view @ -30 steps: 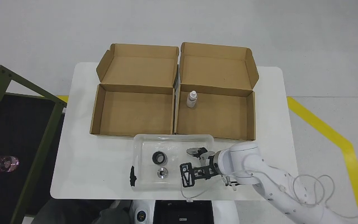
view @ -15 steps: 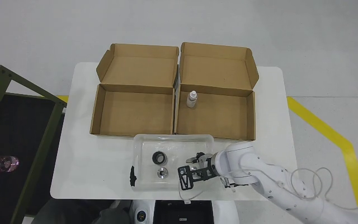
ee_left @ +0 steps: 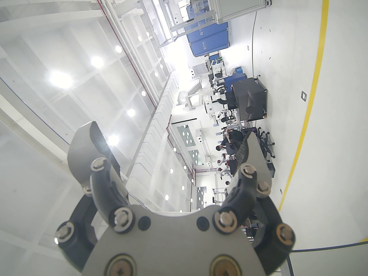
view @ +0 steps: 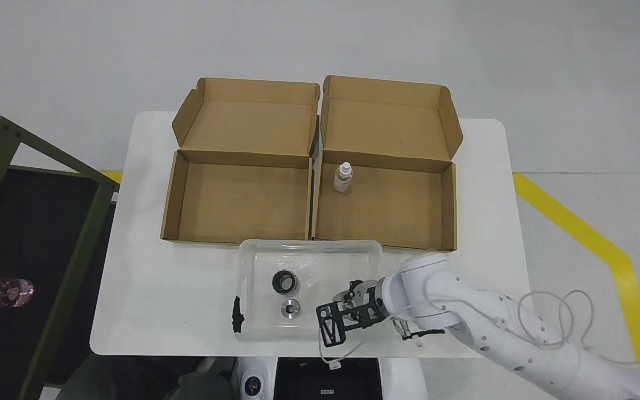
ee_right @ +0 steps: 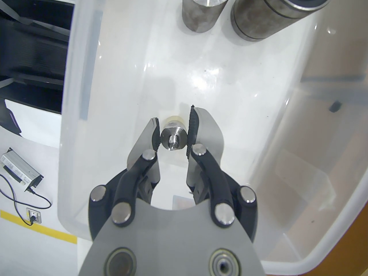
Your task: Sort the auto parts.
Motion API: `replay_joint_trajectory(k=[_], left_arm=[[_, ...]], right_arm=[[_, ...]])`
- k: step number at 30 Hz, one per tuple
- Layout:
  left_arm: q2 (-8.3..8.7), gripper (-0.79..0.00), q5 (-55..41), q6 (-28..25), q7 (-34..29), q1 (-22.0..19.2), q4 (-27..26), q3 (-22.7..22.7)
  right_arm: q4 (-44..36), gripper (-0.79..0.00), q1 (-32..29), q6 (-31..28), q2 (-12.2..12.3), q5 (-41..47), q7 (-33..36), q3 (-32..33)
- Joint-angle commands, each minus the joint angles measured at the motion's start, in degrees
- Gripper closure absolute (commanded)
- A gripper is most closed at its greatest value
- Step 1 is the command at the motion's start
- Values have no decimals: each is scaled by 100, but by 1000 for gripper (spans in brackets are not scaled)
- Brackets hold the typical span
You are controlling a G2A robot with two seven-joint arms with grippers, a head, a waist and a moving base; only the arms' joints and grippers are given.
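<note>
Pin: the small metal pin [ee_right: 170,139] stands on the floor of the clear tub [view: 310,244], toward the tub's near wall on my right. It is well apart from the two larger parts.

Pin axis: its long axis looks upright, end-on to the right wrist camera. That puts it in line with the way the end effector comes down.

Key relation: the pin sits directly between the pads of the right end effector [ee_right: 173,116], neither ahead nor off to a side. I judge the next move to be a straight lift along that axis, high enough to clear the tub wall just beside it.

Right end effector: narrow, closed in on the pin. One pad [ee_right: 155,136] looks to be against its side, and the other is at or a hair off the opposite side.

Left end effector [ee_left: 168,139]: spread wide, holding nothing, pointed up into the hall and away from the worktop [view: 160,260].

Nearer arm: the right one, already on the part.

Other parts: a bright metal tube [ee_right: 205,1] and a dark ribbed cylinder [ee_right: 276,4] stand close together farther along the tub.

Boxes: the left cardboard box [view: 240,200] and the right cardboard box [view: 400,210] sit just beyond the tub. A white bottle [view: 343,178] stands in the right one.

Destination: I can't tell which box this pin belongs in.

Risk: the pin is short and smooth, so I'd expect it to slip if the pinch is off-centre.
</note>
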Motion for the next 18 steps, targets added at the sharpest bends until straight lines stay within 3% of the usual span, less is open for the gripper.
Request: replay_joint_trajectory(k=[1,9,18], left_arm=[[0,-785,0,0,0,0,0,0],[0,-785,0,0,0,0,0,0],[0,-785,0,0,0,0,0,0]], right_arm=[[-21,0,31,10,6,66,10,4],[-191,0,42,132,25,121,-269,215],[-238,0,-211,451,84,-284,-1322,665]])
